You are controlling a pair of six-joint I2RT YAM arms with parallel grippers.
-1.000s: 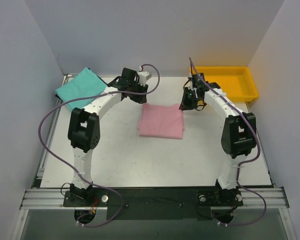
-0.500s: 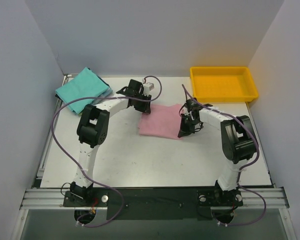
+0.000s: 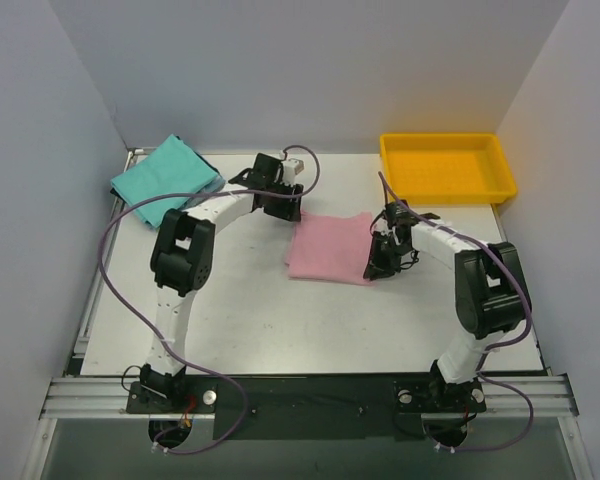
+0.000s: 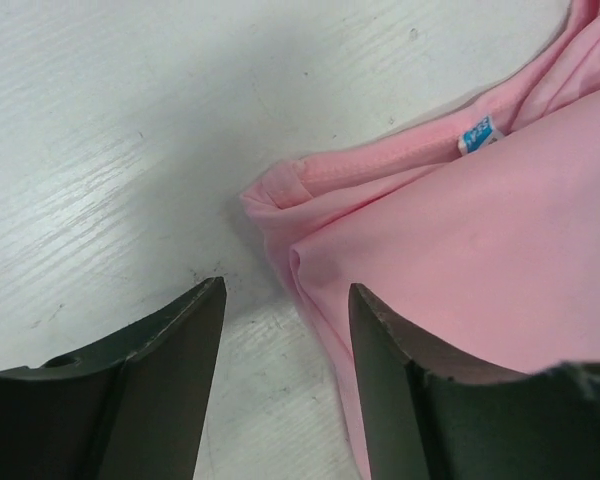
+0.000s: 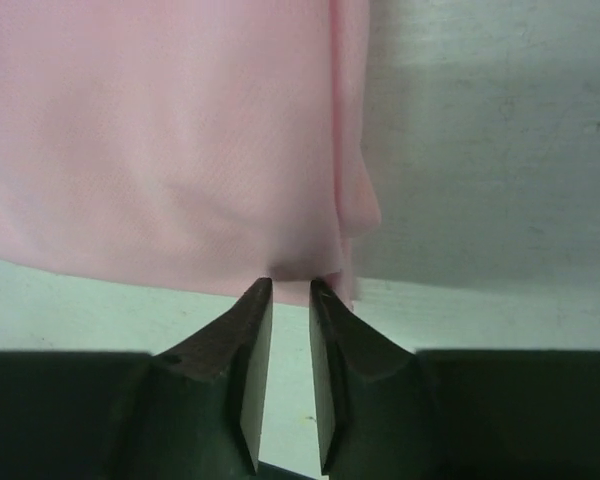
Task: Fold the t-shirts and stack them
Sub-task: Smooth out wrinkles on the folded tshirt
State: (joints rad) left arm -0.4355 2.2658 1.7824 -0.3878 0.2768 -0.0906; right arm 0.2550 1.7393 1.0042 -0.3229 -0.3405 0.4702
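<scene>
The light pink t-shirt [image 3: 330, 248] lies folded at mid-table. My left gripper [image 3: 284, 206] is open at its far left corner; in the left wrist view [image 4: 285, 293] that corner [image 4: 280, 190] lies just ahead of the jaws and the right finger [image 4: 400, 380] overlaps the cloth. My right gripper [image 3: 380, 262] is at the shirt's near right corner, its jaws open narrowly at the shirt's edge [image 5: 292, 268]. The teal-green t-shirt [image 3: 165, 178] lies folded at the far left, with a thin blue edge [image 3: 213, 186] under it.
A yellow plastic tray [image 3: 446, 186] stands at the far right corner. White walls close in the left, back and right sides. The table's metal rail runs along the near edge [image 3: 300, 395].
Both arms came down to the pink shirt, the left to its far left corner, the right to its near right corner. The shirt has shifted slightly right.
</scene>
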